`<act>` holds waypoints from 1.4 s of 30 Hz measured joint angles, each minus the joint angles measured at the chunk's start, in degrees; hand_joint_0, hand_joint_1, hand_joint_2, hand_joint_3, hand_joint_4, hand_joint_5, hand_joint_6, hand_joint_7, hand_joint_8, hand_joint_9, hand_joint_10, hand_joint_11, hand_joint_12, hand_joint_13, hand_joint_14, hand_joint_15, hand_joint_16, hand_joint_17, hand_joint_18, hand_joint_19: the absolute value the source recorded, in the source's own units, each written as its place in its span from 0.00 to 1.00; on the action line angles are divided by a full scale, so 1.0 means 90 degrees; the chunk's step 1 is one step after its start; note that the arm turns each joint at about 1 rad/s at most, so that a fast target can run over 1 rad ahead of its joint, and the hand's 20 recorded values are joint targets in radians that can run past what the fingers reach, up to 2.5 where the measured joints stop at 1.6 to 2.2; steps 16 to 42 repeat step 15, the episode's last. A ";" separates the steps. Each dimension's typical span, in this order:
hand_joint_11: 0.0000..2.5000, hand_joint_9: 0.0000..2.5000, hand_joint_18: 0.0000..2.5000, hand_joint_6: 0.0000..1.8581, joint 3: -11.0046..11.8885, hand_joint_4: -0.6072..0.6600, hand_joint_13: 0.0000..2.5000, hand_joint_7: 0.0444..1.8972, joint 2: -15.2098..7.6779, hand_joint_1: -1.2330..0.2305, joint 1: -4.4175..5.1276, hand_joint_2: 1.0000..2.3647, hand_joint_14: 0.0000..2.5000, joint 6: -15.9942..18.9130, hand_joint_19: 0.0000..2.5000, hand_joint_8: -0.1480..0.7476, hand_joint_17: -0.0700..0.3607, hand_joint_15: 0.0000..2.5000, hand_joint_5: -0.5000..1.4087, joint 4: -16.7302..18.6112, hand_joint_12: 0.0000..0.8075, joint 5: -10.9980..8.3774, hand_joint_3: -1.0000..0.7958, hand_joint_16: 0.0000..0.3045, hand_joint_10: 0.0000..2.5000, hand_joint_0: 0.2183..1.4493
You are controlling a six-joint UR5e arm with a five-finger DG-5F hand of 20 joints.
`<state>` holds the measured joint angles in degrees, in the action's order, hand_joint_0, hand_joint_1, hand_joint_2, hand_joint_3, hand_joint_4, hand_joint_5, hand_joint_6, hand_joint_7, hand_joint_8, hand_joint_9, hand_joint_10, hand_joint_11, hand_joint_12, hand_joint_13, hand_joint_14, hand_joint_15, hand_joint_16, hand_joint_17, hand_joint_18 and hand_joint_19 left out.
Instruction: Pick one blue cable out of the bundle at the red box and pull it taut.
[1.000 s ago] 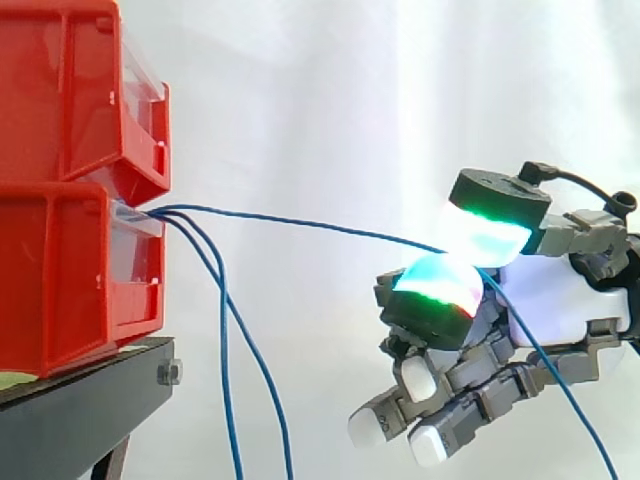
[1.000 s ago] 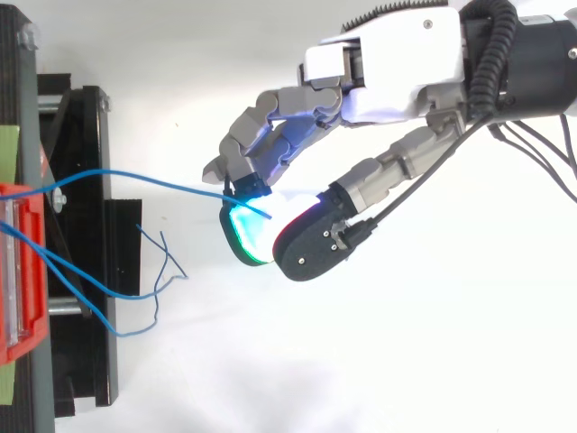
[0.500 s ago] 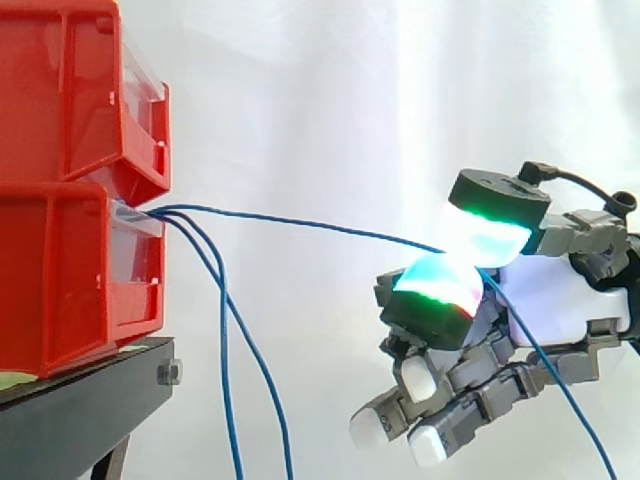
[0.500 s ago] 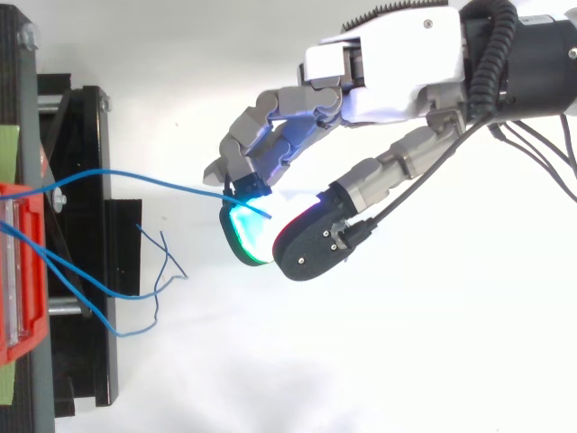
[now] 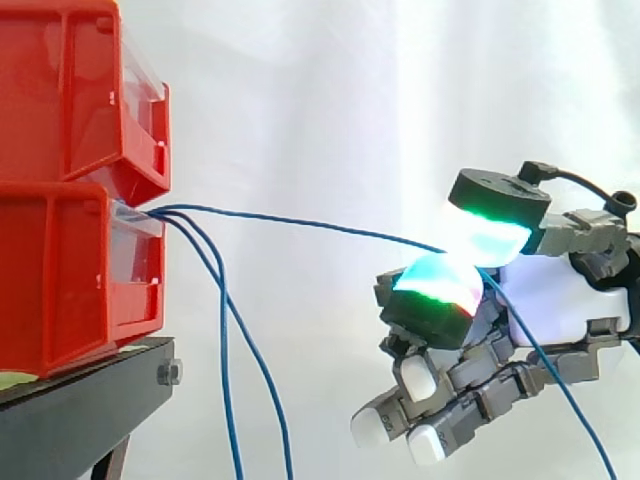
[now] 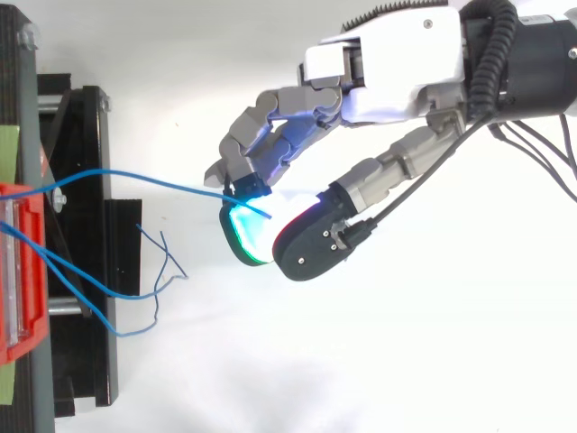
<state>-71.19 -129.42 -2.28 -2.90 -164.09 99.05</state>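
Red bins (image 5: 80,180) are stacked on a black stand (image 5: 90,410) at the left. Three blue cables leave the lower bin's front. One blue cable (image 5: 300,223) runs almost straight rightward to my hand (image 5: 560,300) and is pinched between two glowing fingertips (image 5: 440,285); its tail hangs down past the palm at the right. From above, the same cable (image 6: 144,180) stretches from the bin (image 6: 18,271) to the hand (image 6: 388,81). The other two blue cables (image 5: 240,380) droop loosely downward.
A white curtain hangs behind. The loose ends of the two slack cables (image 6: 149,280) lie curled beside the stand (image 6: 86,225) in the top view.
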 measured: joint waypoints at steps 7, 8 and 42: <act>0.22 0.32 0.15 0.49 0.0000 0.47 0.16 0.67 -0.0003 0.28 0.0000 0.02 0.00 0.0000 0.05 0.45 0.47 0.04 0.18 0.0000 0.49 0.0000 0.58 0.20 0.00 0.34; 0.22 0.32 0.15 0.49 0.0000 0.46 0.16 0.66 -0.0003 0.28 -0.0001 0.02 0.00 0.0000 0.05 0.46 0.47 0.04 0.18 0.0000 0.49 0.0000 0.58 0.20 0.00 0.34; 0.22 0.33 0.16 0.49 0.0000 0.46 0.17 0.67 -0.0004 0.28 -0.0001 0.02 0.00 0.0000 0.05 0.46 0.47 0.04 0.18 0.0000 0.49 0.0000 0.59 0.19 0.01 0.34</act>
